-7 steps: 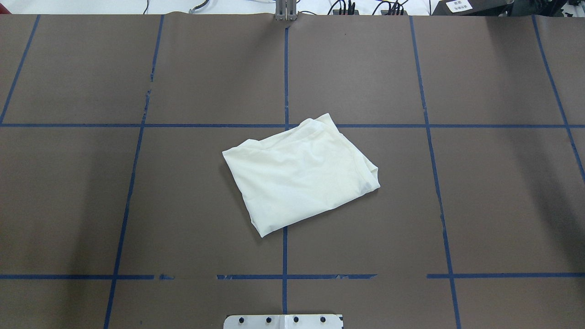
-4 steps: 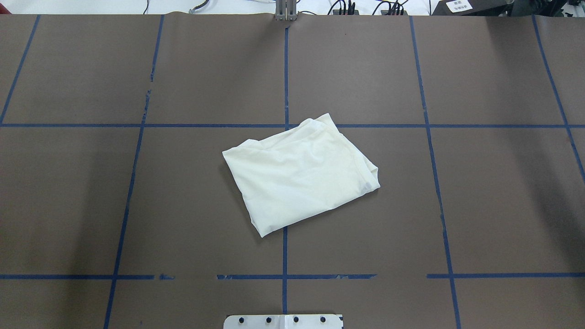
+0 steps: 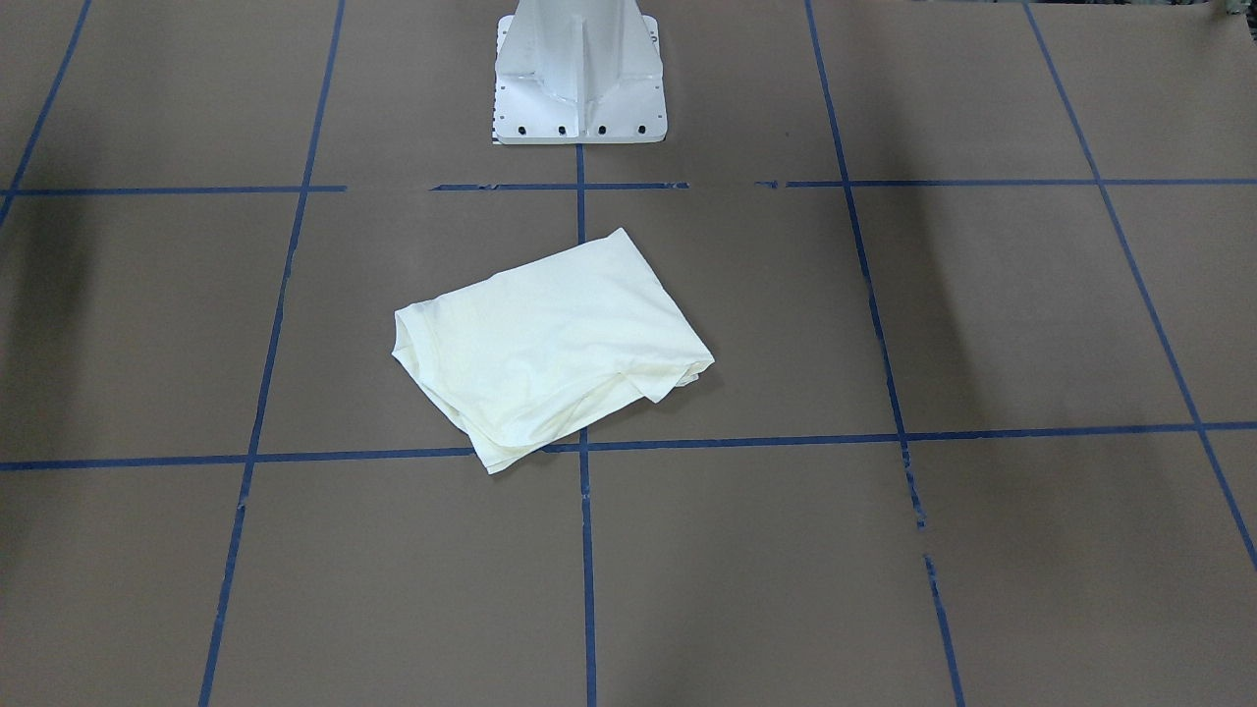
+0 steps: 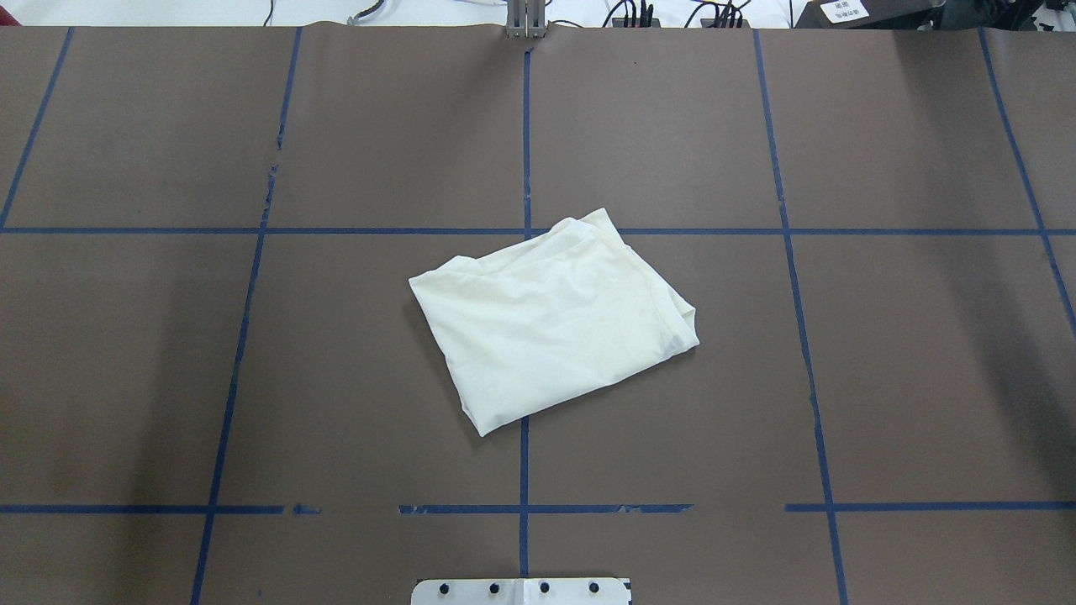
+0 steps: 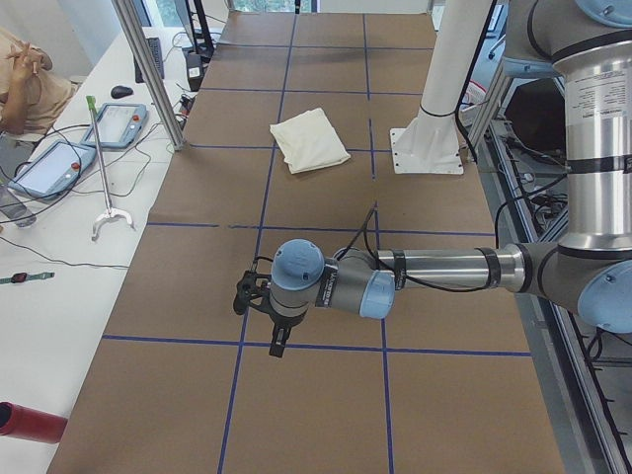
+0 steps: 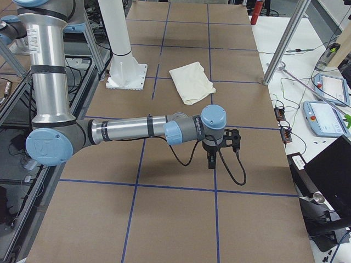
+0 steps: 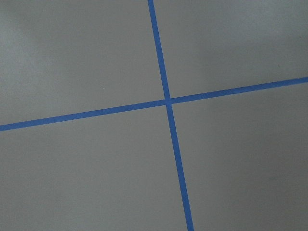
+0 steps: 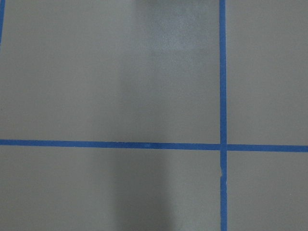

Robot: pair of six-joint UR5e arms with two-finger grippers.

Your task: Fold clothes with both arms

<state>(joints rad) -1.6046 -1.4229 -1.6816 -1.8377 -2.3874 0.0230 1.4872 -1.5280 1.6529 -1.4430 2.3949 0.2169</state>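
**A:** Which step is in hand?

**B:** Going by size, the bench comes first, brown paper gridded with blue tape. Next is the left arm, reaching low over the bench far out to one side of the white pedestal. The right arm does the same on the pedestal's other side.

**A:** And the shirt?

**B:** The shirt lies flat on the bench, near the pedestal's front but apart from it. It is a compact, slightly skewed rectangle with the plain cream side up and no print showing. Its middle lies across the tape line that runs out from the pedestal's middle. Neither arm touches it.

**A:** What about the hands?

**B:** The left hand and the right hand both point down at bare bench, well apart from the pedestal. They show only in the side views, so I can't tell whether either is released or clenched. Nothing visibly hangs from either. Each wrist camera sees only paper and a tape crossing.

**A:** What's your judgement?

**B:** The folding looks finished, or close to it. If one more fold is wanted, both hands must travel to the pedestal's front. There they would need to pinch matching corners along one edge, lift together, and lay that edge evenly over the opposite one. The layered far edge looks loose, so an uneven lift could pull the stack apart.
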